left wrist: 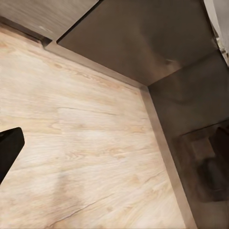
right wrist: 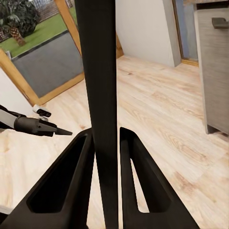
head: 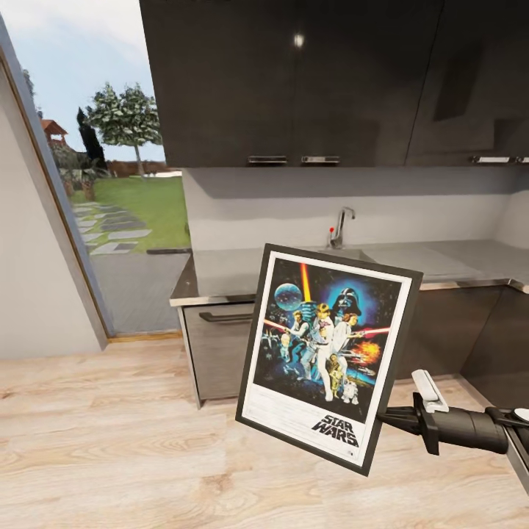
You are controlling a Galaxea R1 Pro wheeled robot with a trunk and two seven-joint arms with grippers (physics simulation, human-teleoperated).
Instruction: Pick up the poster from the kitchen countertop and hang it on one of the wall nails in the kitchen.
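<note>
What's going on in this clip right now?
The robot's right hand is clamped on the right edge of the poster, holding it upright, slightly tilted, above the wood floor in front of the kitchen countertop. The poster is off the counter but not hung yet. The left hand holds nothing.

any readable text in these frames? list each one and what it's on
"STAR WARS": logo at the lower right of the poster, which the right gripper grips by its edge, in the head view.
Fine print in the poster's white bottom strip: too small to read.
Nothing else legible.
</note>
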